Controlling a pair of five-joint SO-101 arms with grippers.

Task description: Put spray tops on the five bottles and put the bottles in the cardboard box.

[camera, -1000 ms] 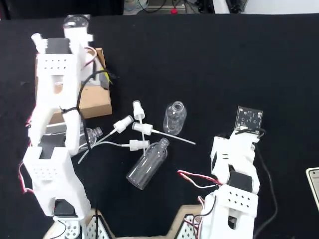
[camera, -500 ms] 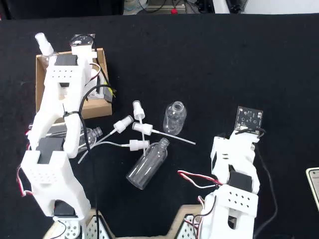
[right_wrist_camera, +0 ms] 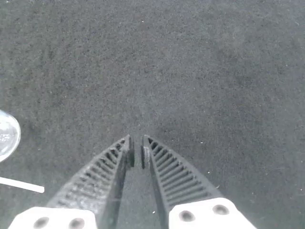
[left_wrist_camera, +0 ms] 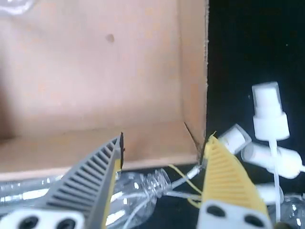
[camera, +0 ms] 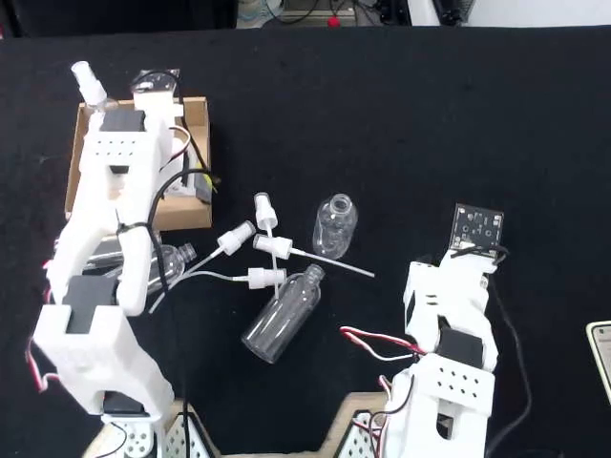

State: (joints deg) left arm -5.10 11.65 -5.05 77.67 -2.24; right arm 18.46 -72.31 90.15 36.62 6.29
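The cardboard box (camera: 186, 212) stands at the far left, and my left arm (camera: 115, 162) reaches over it. Leaning at the box's far left corner is a bottle with a white spray top (camera: 91, 81). My left gripper (left_wrist_camera: 164, 140) is open over the box's near wall (left_wrist_camera: 143, 143), holding nothing. Four uncapped clear bottles lie on the black table: two in the open and two (camera: 170, 260) partly under the left arm. Several loose spray tops (camera: 264, 243) lie between them. My right gripper (right_wrist_camera: 137, 145) is shut over bare cloth.
A white device (camera: 601, 348) lies at the table's right edge. Cables run along the far edge beyond the table. The right arm (camera: 453, 324) stands at the near right, with open black cloth around it.
My left arm has drawn back toward the box's near side, uncovering more of the box. The capped bottle's top has shifted slightly right. The right arm has not moved.
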